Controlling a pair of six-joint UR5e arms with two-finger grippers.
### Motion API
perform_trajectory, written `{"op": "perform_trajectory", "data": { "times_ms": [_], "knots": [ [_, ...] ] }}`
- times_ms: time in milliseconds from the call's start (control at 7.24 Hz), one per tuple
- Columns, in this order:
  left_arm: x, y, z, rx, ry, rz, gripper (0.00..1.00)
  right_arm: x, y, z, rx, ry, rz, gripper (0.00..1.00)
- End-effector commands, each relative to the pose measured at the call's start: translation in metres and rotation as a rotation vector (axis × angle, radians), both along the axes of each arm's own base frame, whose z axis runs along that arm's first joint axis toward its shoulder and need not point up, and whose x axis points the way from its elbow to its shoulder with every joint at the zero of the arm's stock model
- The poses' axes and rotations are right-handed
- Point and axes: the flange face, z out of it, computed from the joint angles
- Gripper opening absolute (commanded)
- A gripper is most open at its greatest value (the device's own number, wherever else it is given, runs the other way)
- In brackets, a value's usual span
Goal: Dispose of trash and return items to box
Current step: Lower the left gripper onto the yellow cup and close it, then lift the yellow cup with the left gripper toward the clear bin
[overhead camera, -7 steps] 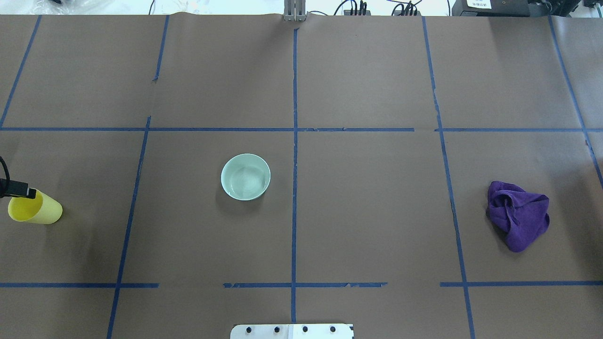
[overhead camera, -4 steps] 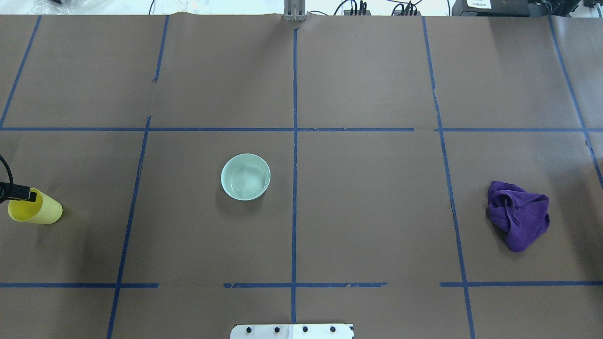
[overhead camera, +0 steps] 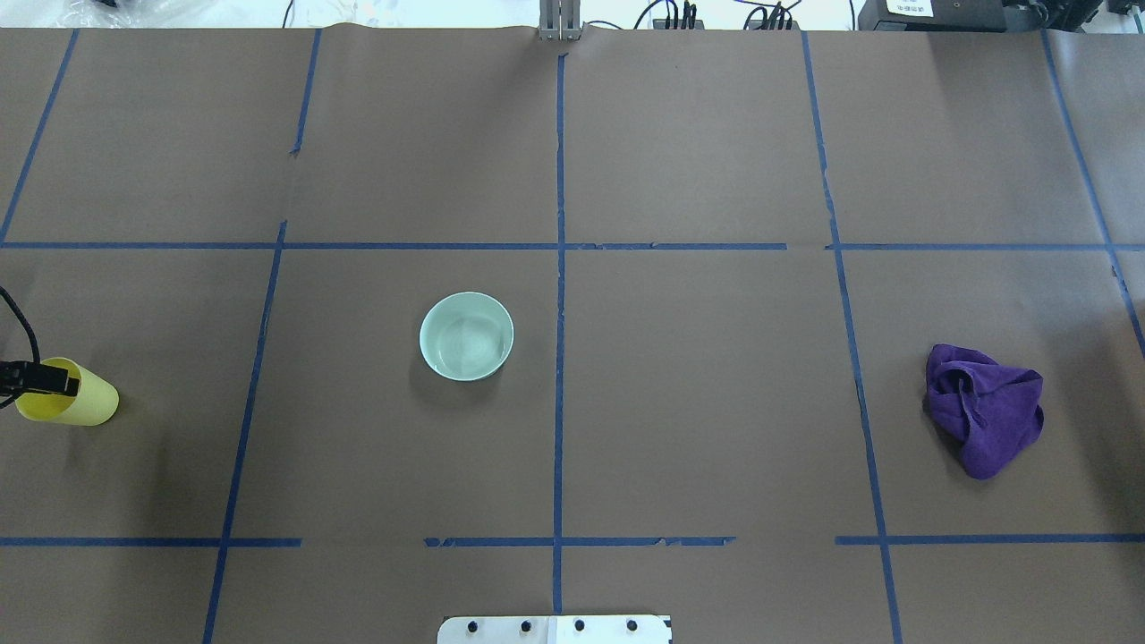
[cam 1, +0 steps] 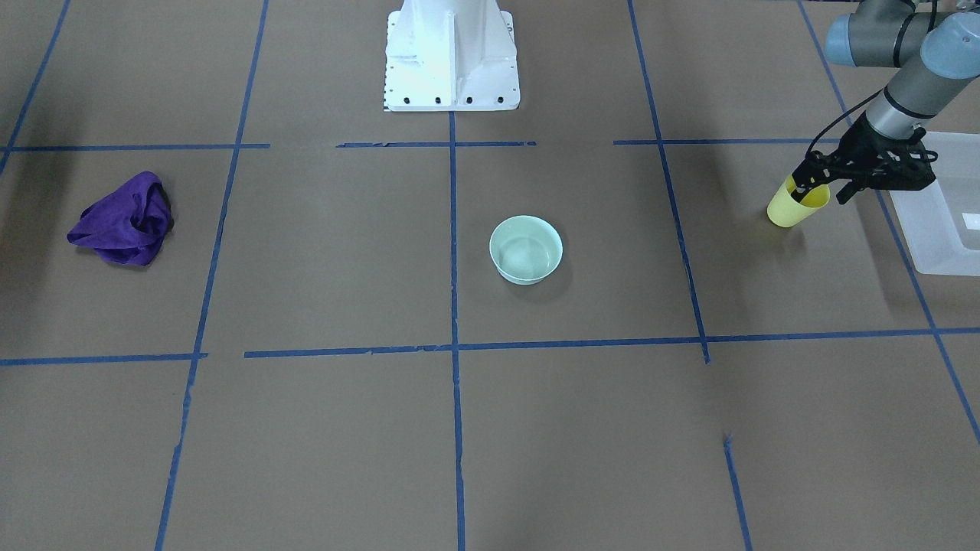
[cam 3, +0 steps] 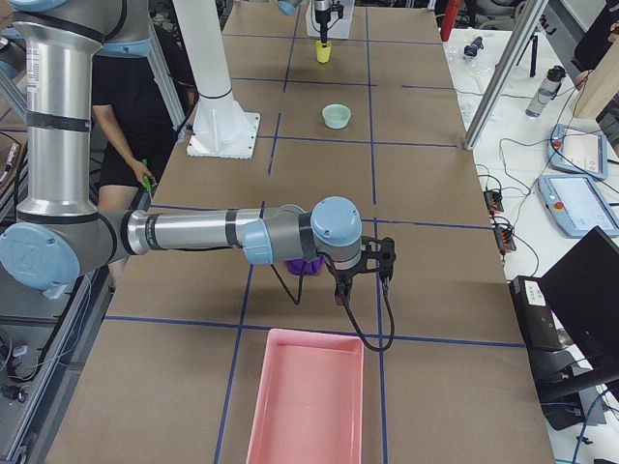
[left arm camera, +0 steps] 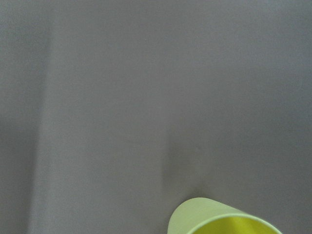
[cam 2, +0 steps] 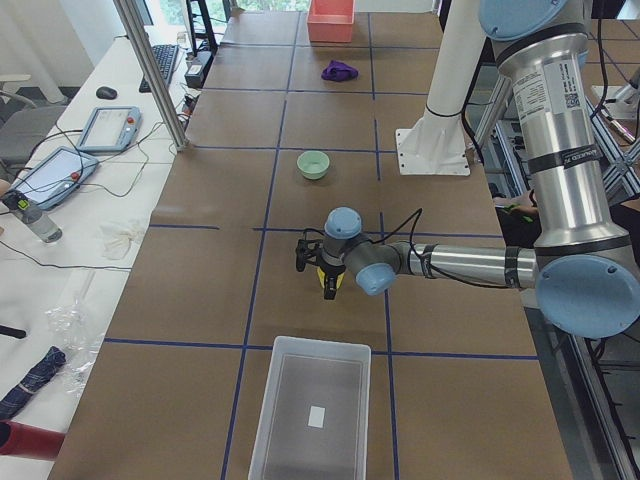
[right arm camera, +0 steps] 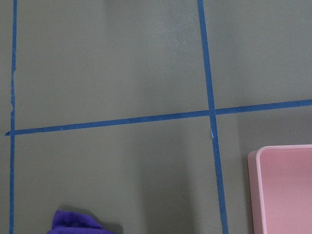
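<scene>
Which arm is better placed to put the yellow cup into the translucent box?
Left. The left gripper is at the rim of the yellow cup, beside the box. The right gripper is at the far end, near the purple rag.

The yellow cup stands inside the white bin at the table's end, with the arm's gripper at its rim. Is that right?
Not quite. The yellow cup stands on the brown table beside the white bin, not inside it. The exterior front-facing view shows bare table between them. The left gripper is indeed at its rim.
</scene>
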Motion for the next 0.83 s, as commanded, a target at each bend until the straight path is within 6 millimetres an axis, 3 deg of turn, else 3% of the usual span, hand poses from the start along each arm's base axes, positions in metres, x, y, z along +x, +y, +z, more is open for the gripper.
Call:
{"op": "perform_trajectory", "data": {
  "times_ms": [0, 138, 414, 552, 691],
  "knots": [
    [-0.009, 0.013, 0.006, 0.01, 0.013, 0.007, 0.14, 0.0, 0.0, 0.0, 0.0, 0.0, 0.001, 1.0],
    [-0.011, 0.014, 0.004, 0.017, 0.022, 0.006, 0.0, 0.0, 0.0, 0.0, 0.0, 0.0, -0.001, 1.0],
    [-0.007, 0.014, -0.007, 0.011, 0.058, 0.026, 0.0, 0.0, 0.0, -0.001, 0.002, -0.002, 0.0, 1.0],
    [-0.007, 0.017, -0.025, -0.004, 0.122, 0.068, 0.0, 0.0, 0.0, -0.002, 0.006, -0.003, 0.0, 1.0],
    [-0.019, 0.025, -0.057, -0.025, 0.217, 0.124, 0.0, -0.003, 0.001, -0.005, 0.006, -0.039, -0.009, 1.0]
  ]
}}
